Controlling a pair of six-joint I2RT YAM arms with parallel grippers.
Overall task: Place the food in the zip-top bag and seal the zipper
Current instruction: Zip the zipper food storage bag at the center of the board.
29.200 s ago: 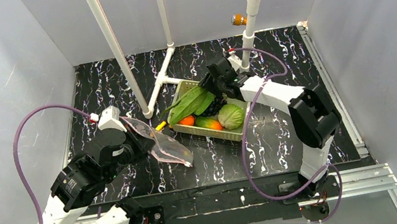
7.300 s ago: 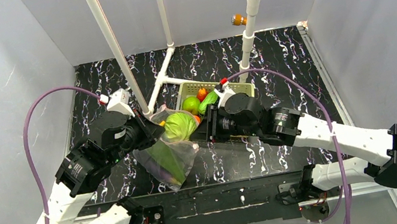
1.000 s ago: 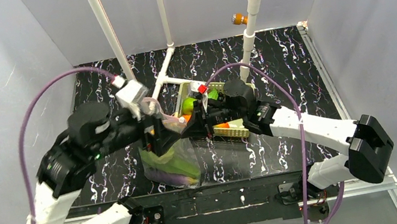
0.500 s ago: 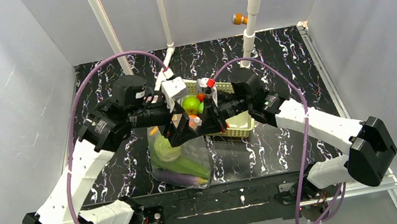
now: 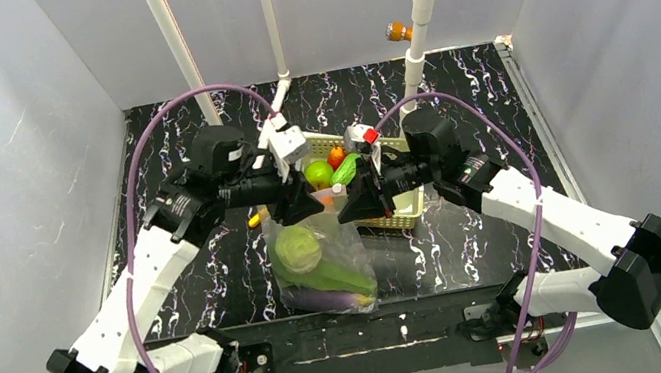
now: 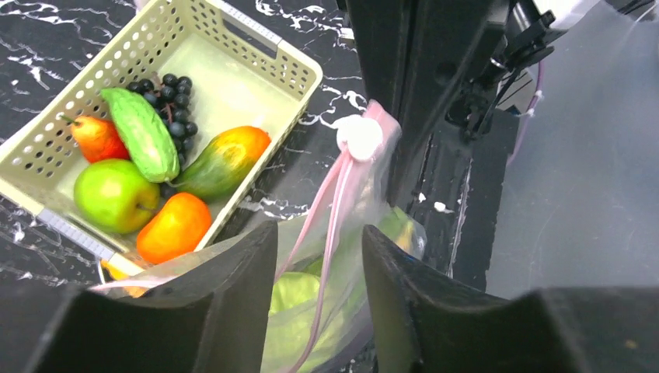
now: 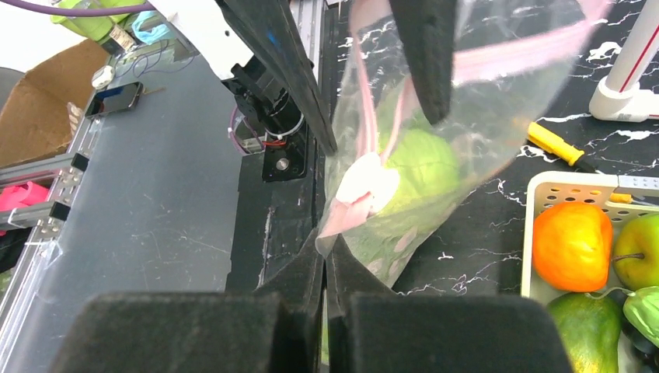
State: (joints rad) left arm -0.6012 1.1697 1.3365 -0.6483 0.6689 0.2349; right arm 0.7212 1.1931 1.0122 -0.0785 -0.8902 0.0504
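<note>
Nearest us, just off the near-left side of the basket (image 5: 410, 217), the zip-top bag (image 5: 320, 267) hangs by its top edge. The eggplant (image 5: 323, 297) lies along its bottom, the green leaves (image 5: 336, 274) sit above that and the cabbage (image 5: 295, 248) is on top. We therefore judge the filling done, since all three pieces of the food are inside. A little farther back, at the basket's near-left corner, the right gripper (image 7: 325, 291) has its fingers pressed together on the bag's top corner, just below the white slider (image 6: 359, 137). The left gripper (image 6: 315, 249) has its fingers standing apart, with the zipper (image 6: 332, 194) running through the gap; we cannot tell whether either finger touches it. From the left wrist the two pink tracks show a slit between them, so we judge the mouth not yet sealed. What is left is to close on the strip and run it shut along its length. Farthest back, inside the basket, lie a green apple (image 6: 115, 194), grapes (image 6: 175, 105) and other fruit that this job does not call for.
</note>
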